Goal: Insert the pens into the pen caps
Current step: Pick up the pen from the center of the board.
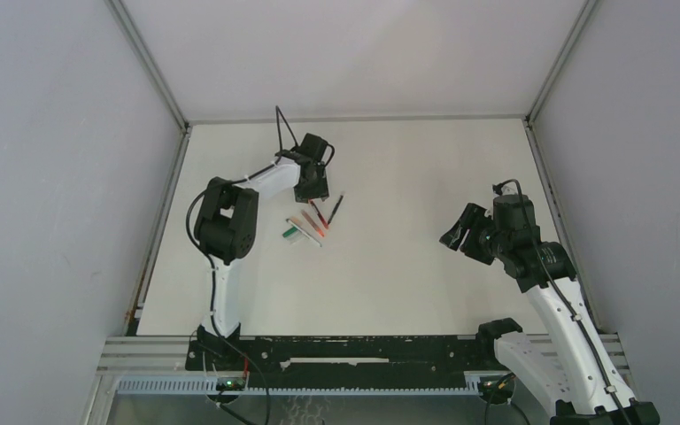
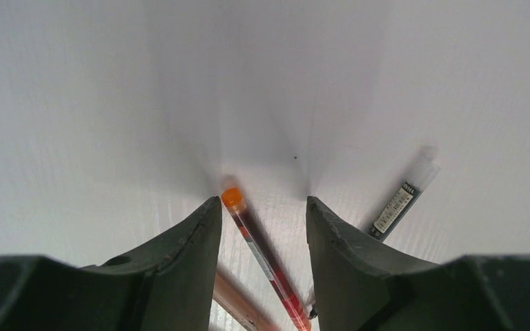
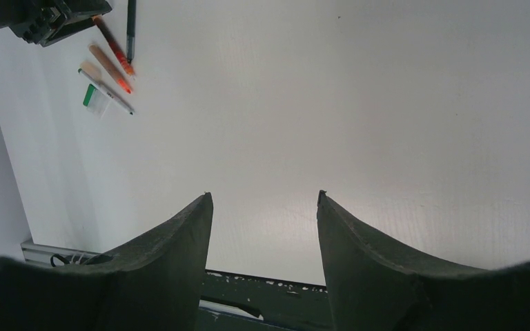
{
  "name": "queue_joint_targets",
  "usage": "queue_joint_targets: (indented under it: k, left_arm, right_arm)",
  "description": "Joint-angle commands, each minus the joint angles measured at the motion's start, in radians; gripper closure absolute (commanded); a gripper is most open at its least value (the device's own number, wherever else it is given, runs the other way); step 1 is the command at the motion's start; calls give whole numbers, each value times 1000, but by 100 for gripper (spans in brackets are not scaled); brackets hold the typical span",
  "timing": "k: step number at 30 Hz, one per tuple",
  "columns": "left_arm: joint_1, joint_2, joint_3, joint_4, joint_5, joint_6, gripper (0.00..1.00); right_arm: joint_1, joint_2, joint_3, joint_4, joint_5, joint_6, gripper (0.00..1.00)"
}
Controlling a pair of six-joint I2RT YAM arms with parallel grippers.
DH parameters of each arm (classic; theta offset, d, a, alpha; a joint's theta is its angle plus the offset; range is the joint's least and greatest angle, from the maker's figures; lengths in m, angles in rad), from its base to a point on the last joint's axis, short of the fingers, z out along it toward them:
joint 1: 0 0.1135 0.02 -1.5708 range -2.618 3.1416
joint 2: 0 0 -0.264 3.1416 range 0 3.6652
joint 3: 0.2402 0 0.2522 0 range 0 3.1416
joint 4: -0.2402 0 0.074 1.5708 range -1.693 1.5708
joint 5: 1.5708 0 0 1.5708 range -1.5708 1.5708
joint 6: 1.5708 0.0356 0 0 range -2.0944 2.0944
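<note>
your left gripper hangs low over the pens, jaws spread, straddling a thin red stick pen with an orange end; neither finger seems to touch it. a black pen lies just outside one finger. nearer you lie a second red pen and a pale-barrelled green pen, with a short green cap beside it. your right gripper is well apart from them over the white table, jaws apart, holding nothing.
</note>
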Motion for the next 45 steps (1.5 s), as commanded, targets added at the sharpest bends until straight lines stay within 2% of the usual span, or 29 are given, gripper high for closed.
queue_joint_targets:
  k: [1, 13, 17, 23, 34, 45]
  left_arm:
    - [-30, 1, 37, -47, -47, 21, 47]
    - [-52, -17, -18, -56, -61, -3, 51]
    - [-52, -20, -28, -48, -56, -5, 57]
    - [-52, -16, -10, -48, -51, -10, 70]
    - [-50, -5, 16, -51, -50, -19, 82]
    - [-45, -6, 34, -46, -24, -41, 88]
  right_arm:
    - [-2, -6, -1, 20, 17, 13, 35]
    - [0, -6, -16, 36, -3, 18, 35]
    - [0, -7, -16, 39, -4, 19, 35]
    - [0, -8, -16, 39, -8, 22, 35]
    - [0, -6, -16, 40, -10, 20, 36]
    - [0, -11, -16, 30, 0, 21, 36]
